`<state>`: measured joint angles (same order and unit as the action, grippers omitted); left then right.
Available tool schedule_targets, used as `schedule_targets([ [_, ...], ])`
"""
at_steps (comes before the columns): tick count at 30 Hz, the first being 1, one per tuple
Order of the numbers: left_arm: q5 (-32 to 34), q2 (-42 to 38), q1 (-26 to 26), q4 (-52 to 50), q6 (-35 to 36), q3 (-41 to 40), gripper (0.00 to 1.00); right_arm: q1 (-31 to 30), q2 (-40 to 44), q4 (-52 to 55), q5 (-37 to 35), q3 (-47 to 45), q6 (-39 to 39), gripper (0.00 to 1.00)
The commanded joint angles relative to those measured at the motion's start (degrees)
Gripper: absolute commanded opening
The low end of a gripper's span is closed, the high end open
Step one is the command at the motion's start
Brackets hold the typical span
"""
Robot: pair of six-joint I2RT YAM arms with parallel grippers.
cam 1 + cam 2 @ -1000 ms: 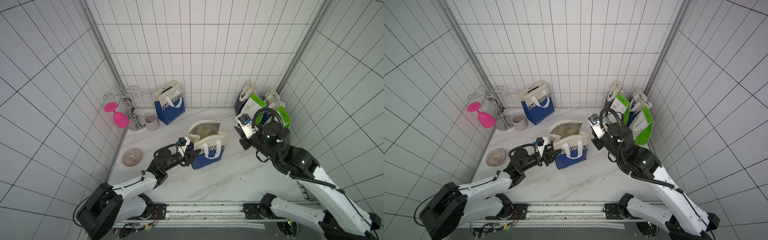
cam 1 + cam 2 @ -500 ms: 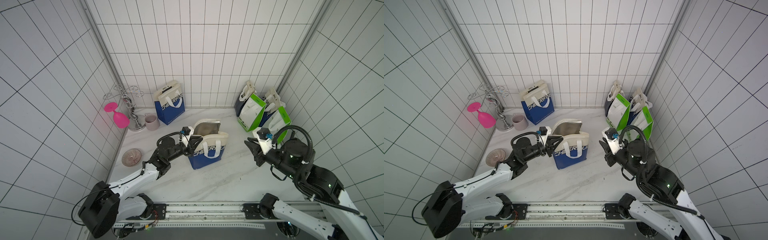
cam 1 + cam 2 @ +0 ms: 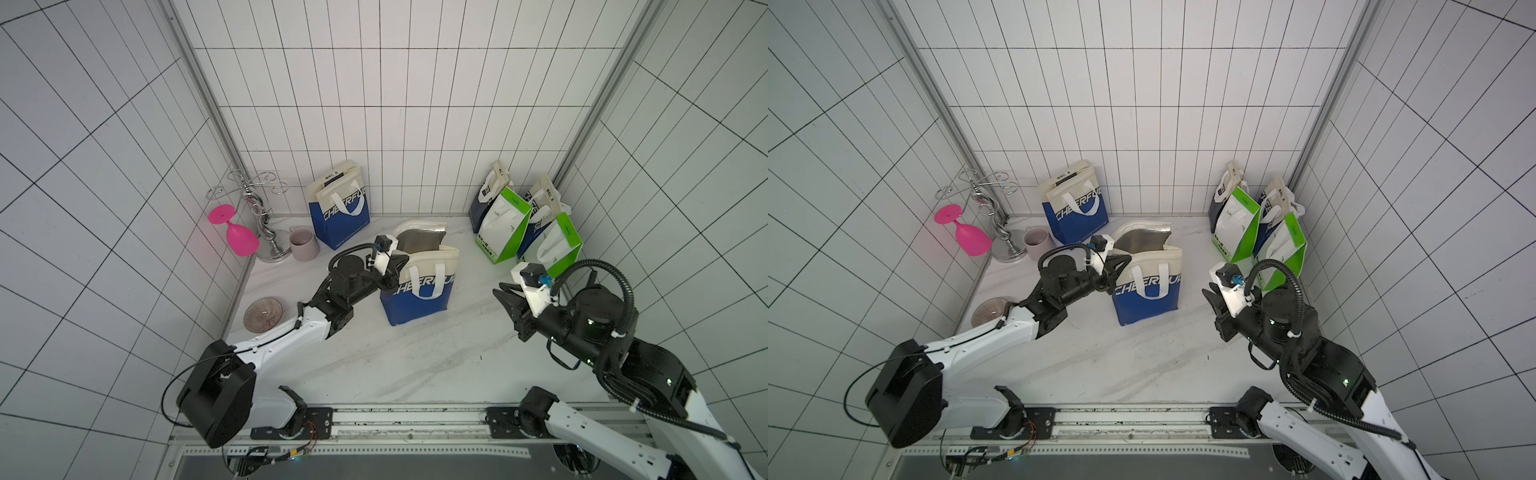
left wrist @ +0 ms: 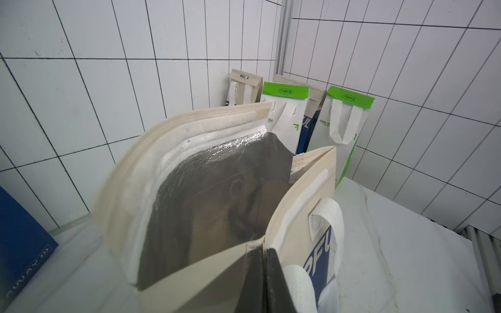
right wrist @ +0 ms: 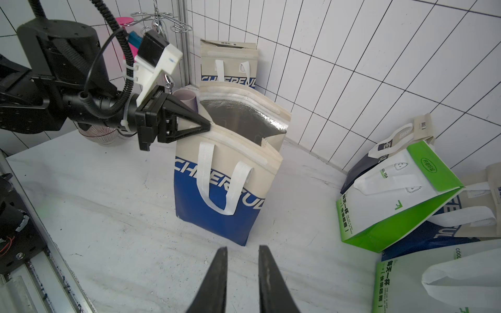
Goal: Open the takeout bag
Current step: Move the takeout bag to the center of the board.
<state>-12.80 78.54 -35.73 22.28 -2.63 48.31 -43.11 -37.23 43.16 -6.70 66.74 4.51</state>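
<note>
The takeout bag [image 3: 419, 291] [image 3: 1146, 291], blue below and cream above with white handles, stands upright mid-table. Its mouth gapes and shows the silver lining [image 4: 217, 189]. My left gripper [image 3: 401, 266] [image 3: 1126, 262] [image 4: 264, 249] is shut on the near left corner of the bag's cream rim, with the thin edge pinched between the black fingers. The right wrist view shows that grip [image 5: 208, 127] at the bag [image 5: 225, 184]. My right gripper [image 3: 500, 293] [image 3: 1209, 293] [image 5: 240, 249] hangs open over bare table to the right of the bag, holding nothing.
A second blue bag [image 3: 338, 212] leans on the back wall. Green and white bags [image 3: 505, 226] crowd the back right corner. A metal rack [image 3: 259, 216], pink glass [image 3: 237, 235], mug [image 3: 303, 244] and bowl [image 3: 263, 314] line the left side.
My left gripper rose from the bag's left side to its rim corner and shut on it. My right arm drew back from the bag towards the front right.
</note>
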Motion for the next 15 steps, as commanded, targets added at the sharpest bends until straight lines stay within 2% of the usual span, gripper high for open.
schedule_targets([
  [1,5.4,4.1,1.1,3.5,3.1,5.9,0.0,0.3,0.4,1.1,0.9,-2.6,-1.9,0.23],
  [10,7.1,17.5,8.3,8.3,5.2,18.0,0.0,0.3,-0.1,2.6,1.0,-2.4,-2.0,0.23],
  [15,10.4,22.9,11.5,9.1,8.3,24.3,0.0,0.3,-1.2,4.1,1.6,-2.4,-1.8,0.23],
])
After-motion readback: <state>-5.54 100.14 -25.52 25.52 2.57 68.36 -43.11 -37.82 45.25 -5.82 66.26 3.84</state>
